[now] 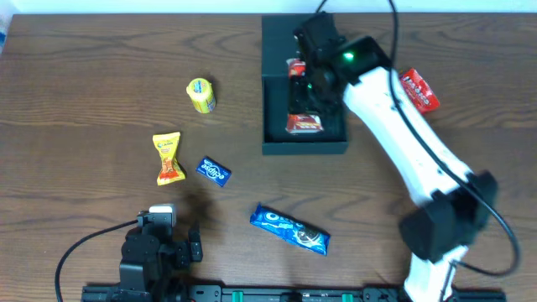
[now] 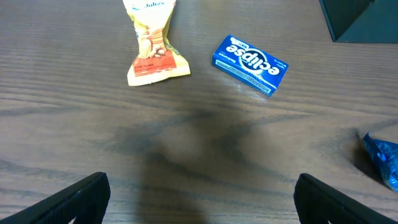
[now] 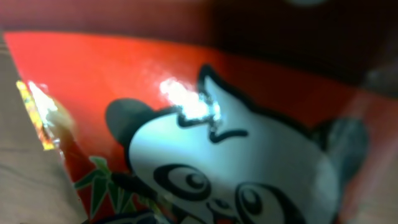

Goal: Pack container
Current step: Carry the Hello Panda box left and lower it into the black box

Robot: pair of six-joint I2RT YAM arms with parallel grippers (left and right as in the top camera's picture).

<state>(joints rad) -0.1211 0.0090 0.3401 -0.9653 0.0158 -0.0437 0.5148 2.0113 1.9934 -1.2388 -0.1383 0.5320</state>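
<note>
Dark brown wood-grain table (image 1: 101, 67), seen whole only from overhead. Container (image 1: 304, 148): a dark teal-green box at the far centre of the table, its top open. The left wrist view catches only one dark corner of it, at upper right. The white right arm (image 1: 411, 159) runs diagonally from the near right edge to the container and covers part of its opening. The right gripper (image 1: 304, 84) hangs over the interior. Inside, a red packet (image 1: 304, 124) is partly hidden under the gripper, its two ends showing on either side. Whether the right gripper is spread or pinching cannot be told: the wrist housing hides it from overhead. The right wrist view is filled, close and blurred, by a red panda-face packet (image 3: 186, 124). The left gripper (image 2: 202, 190) is at the near left of the table, its fingers spread wide over the wood. The left wrist view alone gives detail on three items. A yellow-orange snack packet (image 2: 155, 50) lies beside a blue gum box (image 2: 250, 64) printed "eclipse", the two apart. The tip of a blue cookie packet (image 2: 382, 162) shows at the right edge. Overhead only: a yellow round sweet (image 1: 200, 95) left of the container, and a loose red packet (image 1: 418, 91) right of the arm.
</note>
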